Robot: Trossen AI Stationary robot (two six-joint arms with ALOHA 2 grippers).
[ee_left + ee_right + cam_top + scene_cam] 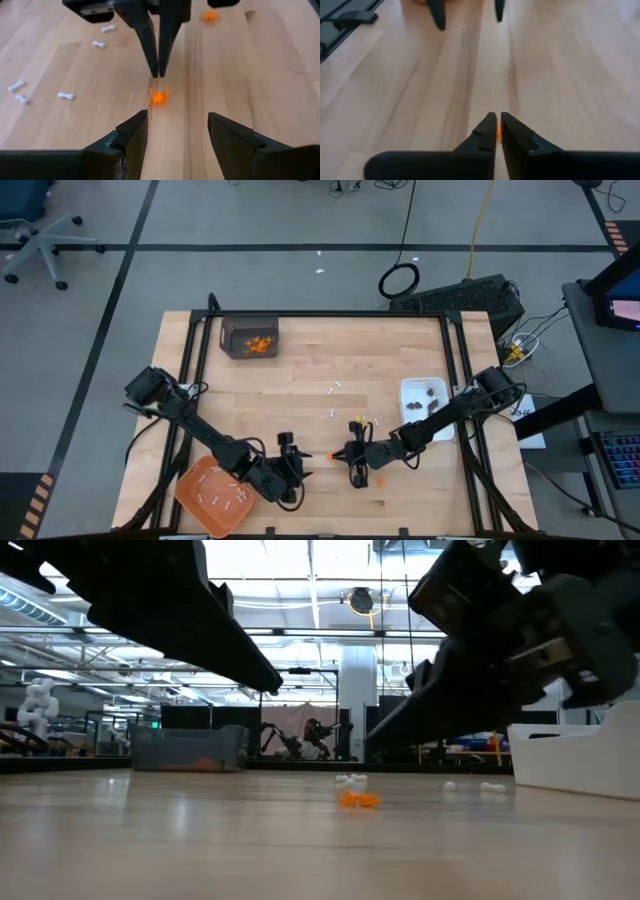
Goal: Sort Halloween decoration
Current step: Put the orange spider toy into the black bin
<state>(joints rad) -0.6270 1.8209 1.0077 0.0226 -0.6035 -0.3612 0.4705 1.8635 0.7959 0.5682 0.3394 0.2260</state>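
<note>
I have the right gripper (pixel 338 454) low over the middle of the table's (pixel 330 360) near half, its two fingers (pixel 150 45) drawn in to a thin slit. In the left wrist view their tips stand just above and apart from an orange spider piece (pixel 159 96) lying flat on the wood; in the right wrist view a sliver of orange (pixel 498 129) shows in the slit between the tips, but I cannot tell whether it is pinched or merely seen through the gap.

The left gripper (pixel 300 473) faces the right one from close by, jaws spread wide and holding nothing, with the orange spider on the boards between the two tools.

Other pieces lie apart from both tools: a second orange piece (pixel 210 16) beyond the right gripper, and small white bone sticks (pixel 65 95) scattered on the wood to one side. From above I see more white sticks in the orange tray (pixel 190 492) at the near left corner, orange bits in the dark bin (pixel 228 340) at the far side, and dark bits in the white dish (pixel 412 389) on the right
</note>
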